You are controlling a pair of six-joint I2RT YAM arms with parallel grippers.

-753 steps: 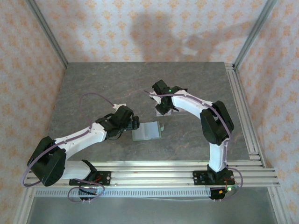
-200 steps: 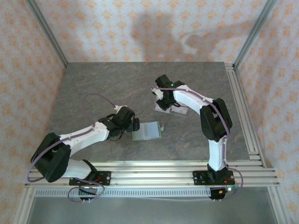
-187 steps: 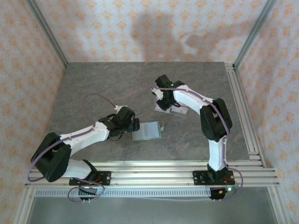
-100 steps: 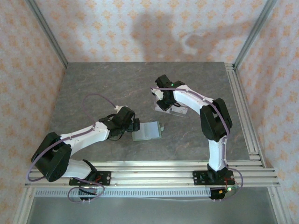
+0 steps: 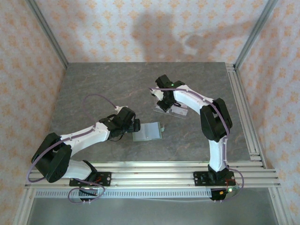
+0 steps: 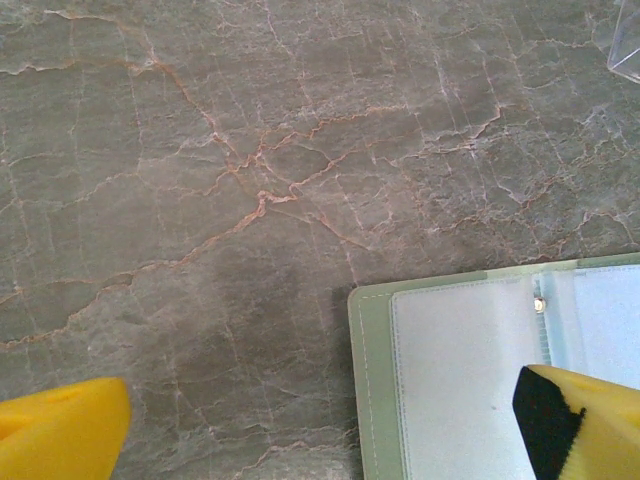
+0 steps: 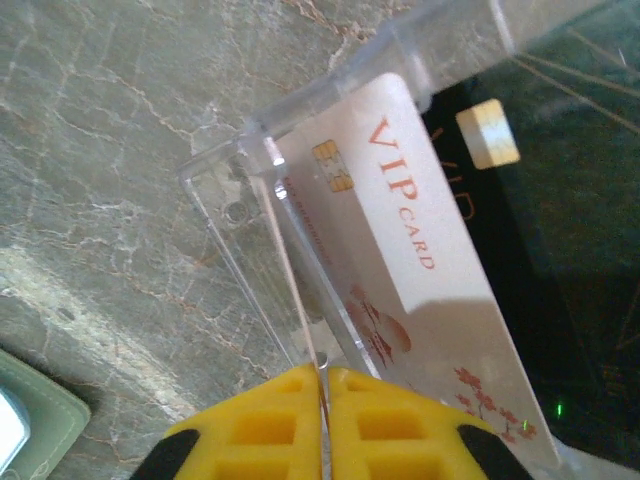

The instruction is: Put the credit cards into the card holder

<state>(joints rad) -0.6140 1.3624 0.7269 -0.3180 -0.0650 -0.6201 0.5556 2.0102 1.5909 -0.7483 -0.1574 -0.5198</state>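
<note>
My left gripper [image 6: 320, 440]: jaws wide, empty, at the open card holder [image 6: 450, 380]. The credit cards [image 7: 400, 230]: right of the card holder, in a clear stand [image 7: 225, 200]; likely light, stiff, slick, best pinched by an edge. My right gripper [image 7: 322, 395]: jaws closed on one card's edge.

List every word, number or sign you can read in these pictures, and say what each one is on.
"VIP CARD": red letters on the pale credit card standing in the clear stand, seen in the right wrist view.
Fine print along that card's edge beside the chip: too small to read.
Card holder: no lettering shows on it in the left wrist view.
Top external view: everything is too small to read.
</note>
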